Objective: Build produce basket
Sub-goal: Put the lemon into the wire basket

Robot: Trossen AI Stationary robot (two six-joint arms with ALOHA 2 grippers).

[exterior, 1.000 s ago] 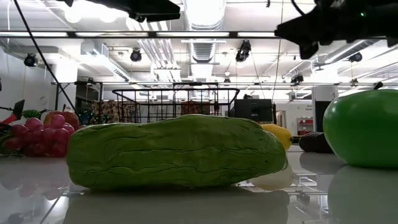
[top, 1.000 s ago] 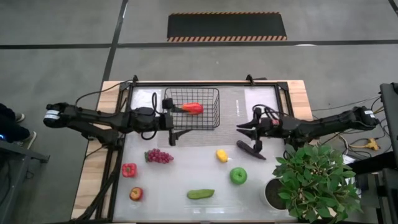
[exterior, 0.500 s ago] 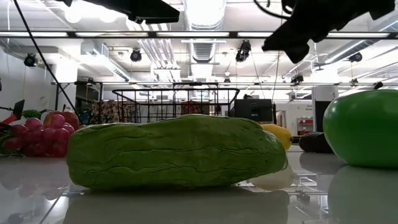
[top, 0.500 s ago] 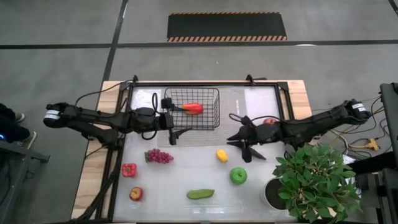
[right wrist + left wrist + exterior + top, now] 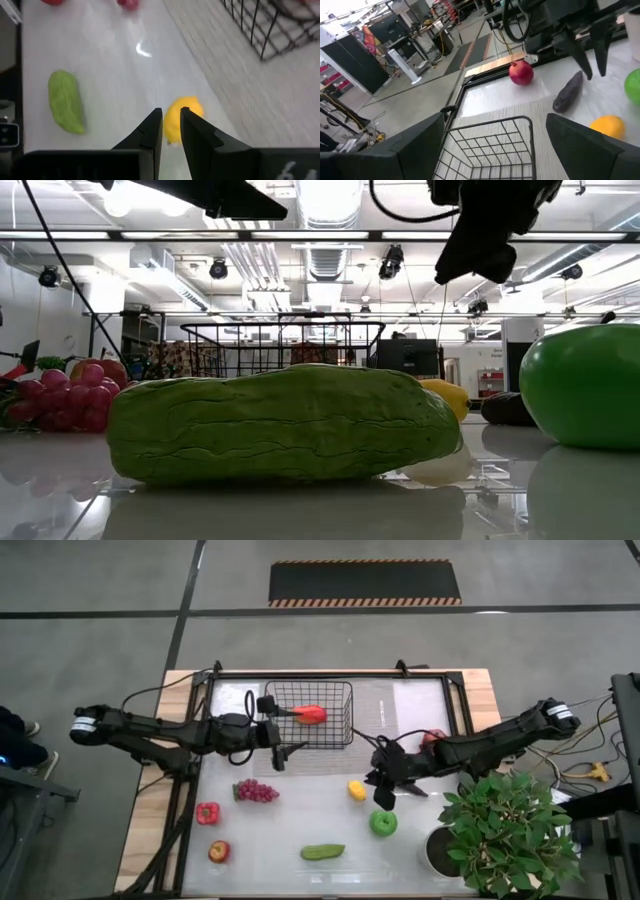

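Observation:
The black wire basket (image 5: 310,715) stands at the table's far middle with one red pepper (image 5: 311,713) inside. My left gripper (image 5: 281,752) hovers open at the basket's near-left corner, holding nothing. My right gripper (image 5: 381,787) hangs above the table between the yellow lemon (image 5: 356,790) and the green apple (image 5: 383,823). Its fingers are shut to a narrow slit, and the lemon (image 5: 182,118) lies just beyond their tips. The dark eggplant (image 5: 568,92) and a red pomegranate (image 5: 521,73) lie on the table near the right arm.
Purple grapes (image 5: 255,790), a red pepper (image 5: 207,812), a red apple (image 5: 218,851) and the green cucumber (image 5: 322,851) lie on the near-left part of the table. A leafy potted plant (image 5: 505,830) stands at the near-right corner, close to the right arm.
My right gripper has swung from the table's right middle toward the left and the near edge, tipping downward, and now hangs over the spot beside the lemon. The eggplant is now partly covered by the right arm in the high view. The produce has stayed where it was.

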